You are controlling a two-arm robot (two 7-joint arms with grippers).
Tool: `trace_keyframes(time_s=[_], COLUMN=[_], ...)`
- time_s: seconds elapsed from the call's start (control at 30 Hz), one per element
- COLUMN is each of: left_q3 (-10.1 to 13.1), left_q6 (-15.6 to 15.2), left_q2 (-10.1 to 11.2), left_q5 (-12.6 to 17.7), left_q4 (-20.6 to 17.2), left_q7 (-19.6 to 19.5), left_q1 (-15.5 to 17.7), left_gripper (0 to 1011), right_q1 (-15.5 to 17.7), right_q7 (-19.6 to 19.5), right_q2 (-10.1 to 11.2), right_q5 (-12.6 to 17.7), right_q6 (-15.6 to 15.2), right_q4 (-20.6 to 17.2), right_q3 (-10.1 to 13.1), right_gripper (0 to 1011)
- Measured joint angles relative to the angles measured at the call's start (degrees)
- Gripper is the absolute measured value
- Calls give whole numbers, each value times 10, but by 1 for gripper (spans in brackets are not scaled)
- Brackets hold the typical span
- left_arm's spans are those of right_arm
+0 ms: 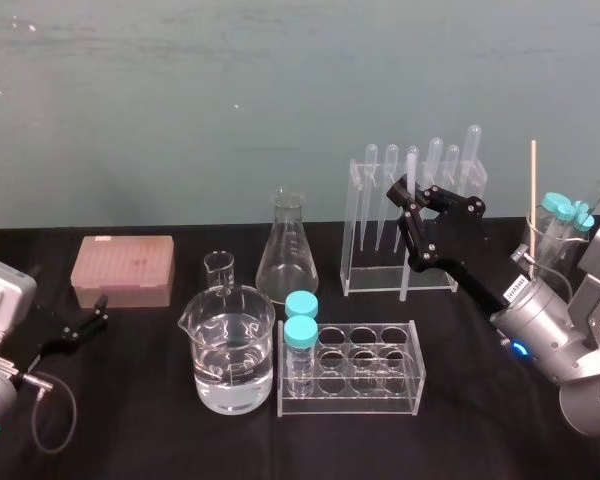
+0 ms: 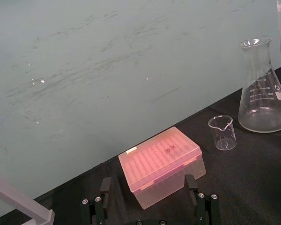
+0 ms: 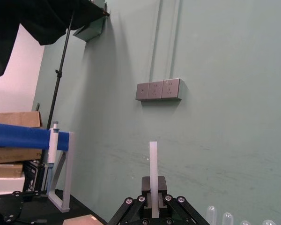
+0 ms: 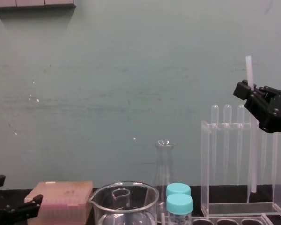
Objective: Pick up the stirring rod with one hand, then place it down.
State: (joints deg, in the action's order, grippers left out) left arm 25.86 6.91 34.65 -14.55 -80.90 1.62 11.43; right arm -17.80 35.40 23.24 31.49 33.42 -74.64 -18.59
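Right gripper (image 3: pixel 153 187) is seen in front of the clear rack (image 1: pixel 352 235), about level with the rack's top edge; jaws are closed down to rod width and the stirring rod (image 4: pixel 252 154) is pinched between them; grip is taken on the rod's upper part, with a short length sticking up above the fingers (image 3: pixel 149 183).

Rod is held close to upright, slightly tilted; it is seen crossing the front of the rack, in front of the pipettes (image 1: pixel 435 165) standing in it; lower end hangs near the rack's base on the front side; whether it touches the table cannot be told.

Left gripper (image 2: pixel 147 185) is parked low, well apart from the rack on the robot's left; jaws are spread wide, nothing is held.

Pink tip box (image 1: pixel 123 268) is seen beyond the left gripper, well left of the rack; conical flask (image 1: pixel 285 250) stands just left of the rack; small beaker (image 1: pixel 219 270) and large beaker (image 1: pixel 230 350) with clear liquid are placed left of the flask; tube rack (image 1: pixel 412 372) with two blue-capped vials (image 1: pixel 301 330) is set in front of the clear rack, nearer the robot.
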Motion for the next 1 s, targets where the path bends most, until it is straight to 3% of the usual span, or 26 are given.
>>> trace_keyframes(time_s=[1.0], left_q3=[0], left_q6=[0], left_q2=[0], left_q5=[0], left_q4=[0], left_q7=[0], left_q1=[0], left_gripper=[1000], right_q1=[0], right_q7=[0], right_q2=[0], right_q5=[0], right_q6=[0], right_q4=[0], right_q3=[0], right_gripper=[70])
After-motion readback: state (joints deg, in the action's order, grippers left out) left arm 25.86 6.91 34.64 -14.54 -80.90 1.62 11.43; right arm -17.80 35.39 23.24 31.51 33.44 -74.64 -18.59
